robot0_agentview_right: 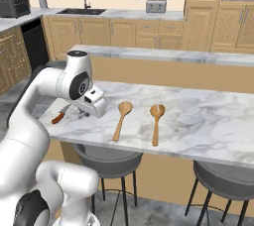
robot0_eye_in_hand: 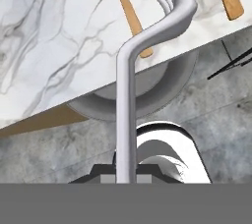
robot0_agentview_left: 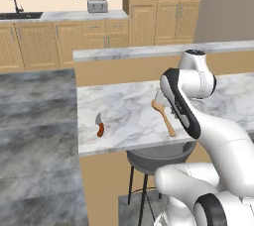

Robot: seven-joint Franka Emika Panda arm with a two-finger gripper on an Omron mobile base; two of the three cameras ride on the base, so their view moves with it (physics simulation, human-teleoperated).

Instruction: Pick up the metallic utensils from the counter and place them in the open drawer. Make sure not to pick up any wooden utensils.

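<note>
Carrying the fork (robot0_eye_in_hand: 129, 95) was the step in hand: my pincer (robot0_eye_in_hand: 126, 176) was clamped on its slim silver handle, tines curving up and away above the marbled surface (robot0_agentview_left: 124, 106) near its front edge. The drawer was nowhere I could see, so I judged the next move called for swinging toward it before letting go. The knife (robot0_agentview_left: 99, 125), grey blade and red-brown handle, lay near the surface's corner; two wooden spoons (robot0_agentview_right: 121, 119) lay side by side.

Arm bent low over itself, fingers (robot0_eye_in_hand: 125, 178) clamped together.
</note>
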